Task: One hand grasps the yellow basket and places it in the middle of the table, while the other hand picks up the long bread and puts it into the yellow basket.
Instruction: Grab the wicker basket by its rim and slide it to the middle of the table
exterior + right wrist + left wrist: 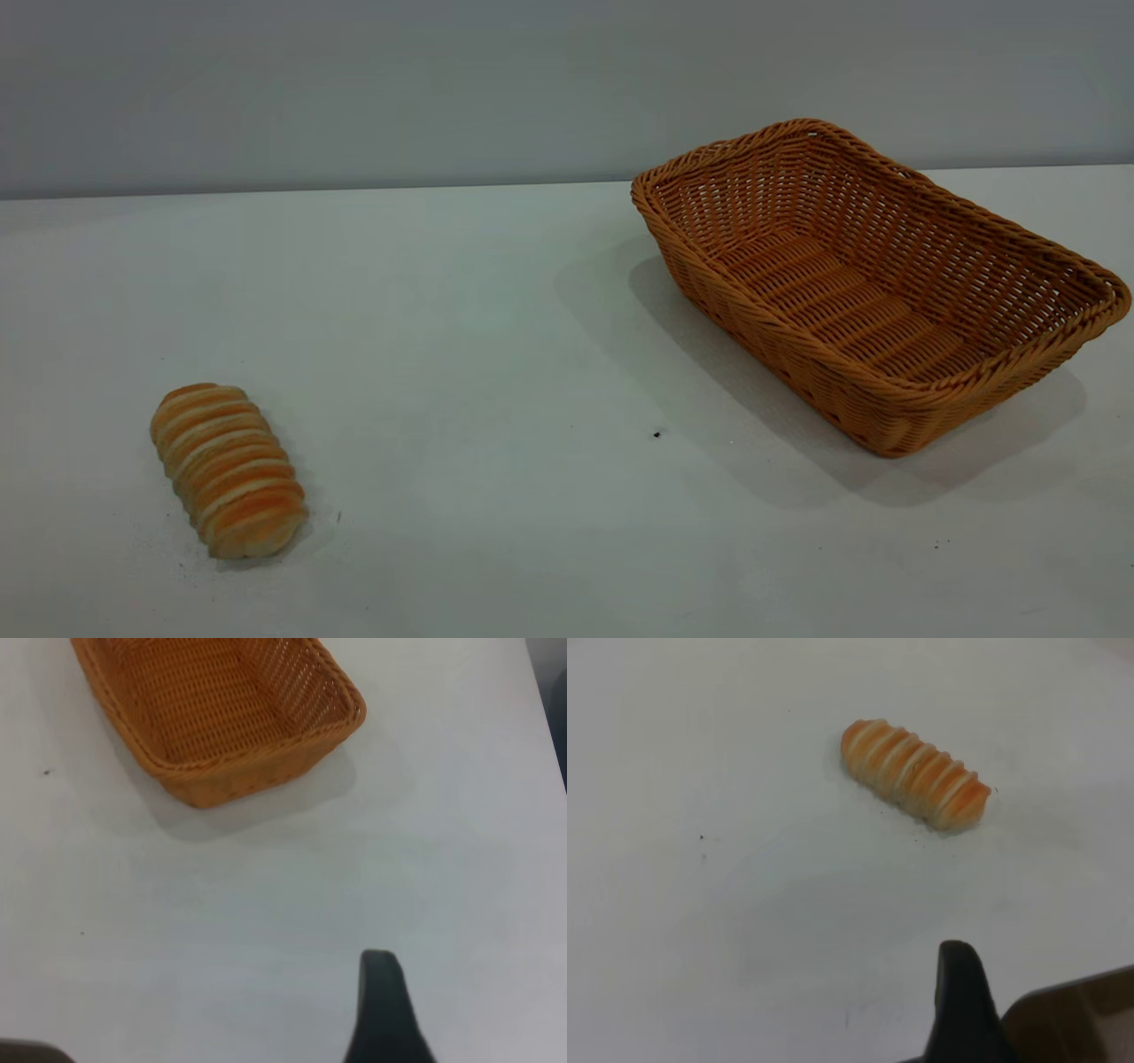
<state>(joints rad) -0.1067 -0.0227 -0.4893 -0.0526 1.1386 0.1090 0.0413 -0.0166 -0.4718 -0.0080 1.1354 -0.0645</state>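
The long bread (229, 470), ridged in orange and cream stripes, lies on the white table (496, 372) at the front left. It also shows in the left wrist view (915, 774), well apart from my left gripper (963, 1010), which hovers over bare table. The yellow basket (873, 283), a large orange-tan wicker basket, stands empty at the right rear of the table. It also shows in the right wrist view (217, 713), well apart from my right gripper (383, 1014). Neither gripper touches anything, and neither arm appears in the exterior view.
A grey wall (354, 89) rises behind the table's far edge. A few dark specks (656, 434) dot the tabletop between bread and basket. The table's edge shows at the side of the right wrist view (545, 726).
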